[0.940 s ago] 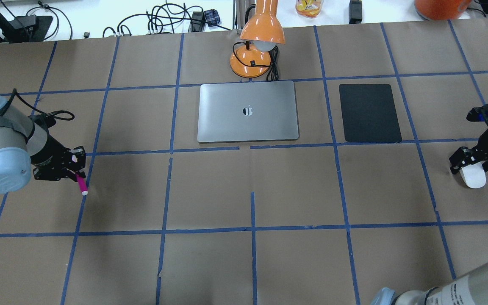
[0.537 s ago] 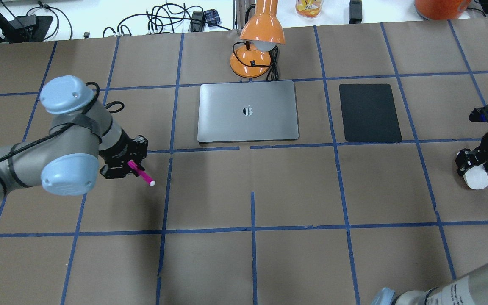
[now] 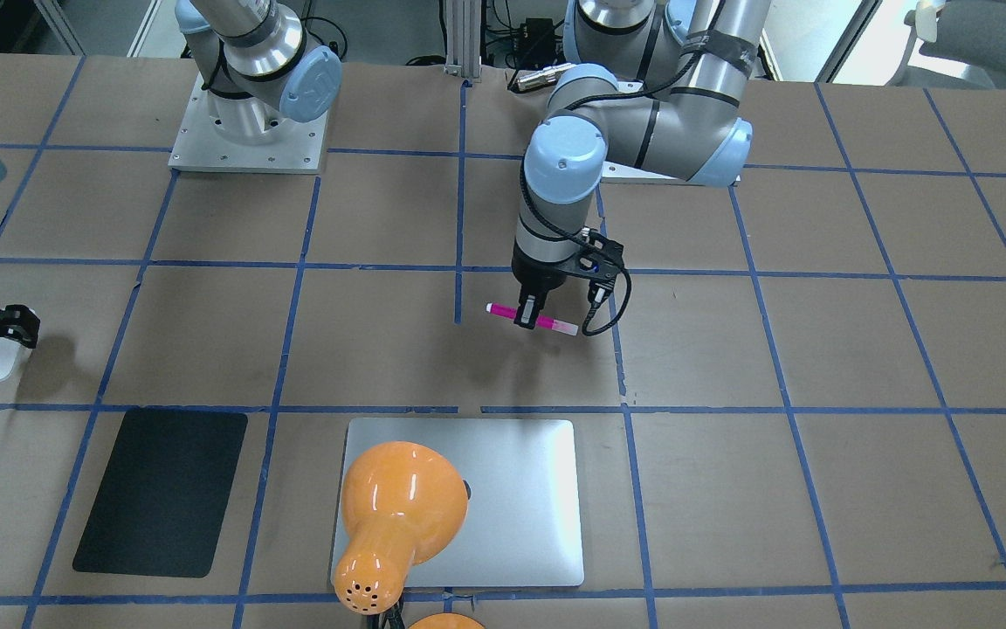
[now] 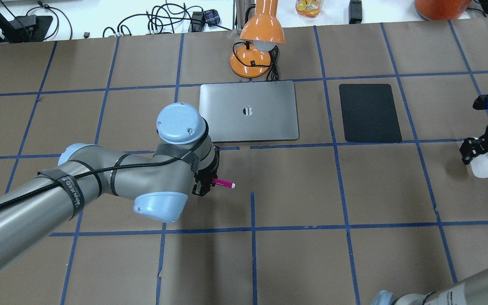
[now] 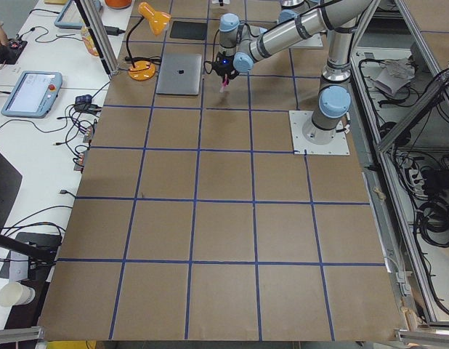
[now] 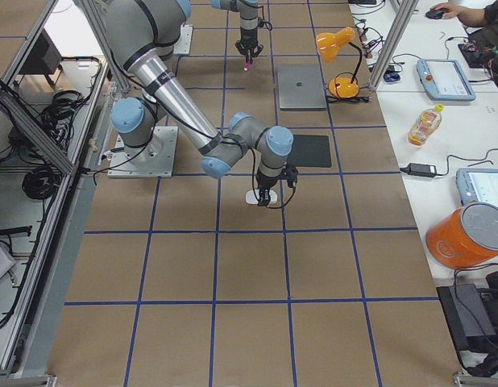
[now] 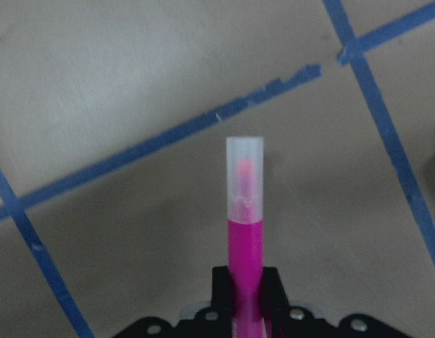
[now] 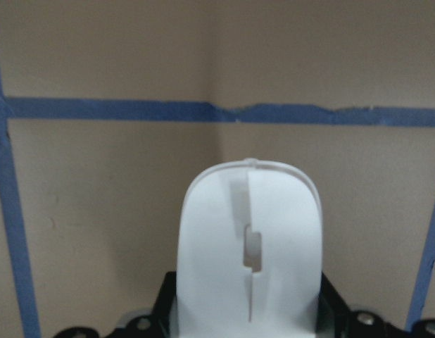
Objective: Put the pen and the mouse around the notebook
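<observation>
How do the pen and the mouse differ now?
The pen is thin and magenta; the mouse broad, oval, white. The pen is near the notebook; the mouse is a little beyond the black pad. Shared: the left claw grips the pen, the right claw the mouse.

Magenta pen (image 4: 223,184) held level near the flat silver notebook (image 4: 248,125), white mouse (image 4: 481,167) well apart on its right.

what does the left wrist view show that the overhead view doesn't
Only the left wrist view: the pink tip inside the translucent cap of the pen, and the left fingers clamping its barrel. Only the overhead view: the notebook, black pad, orange lamp, and the mouse in the right fingers. Both: the pen held over brown paper with blue tape lines.
</observation>
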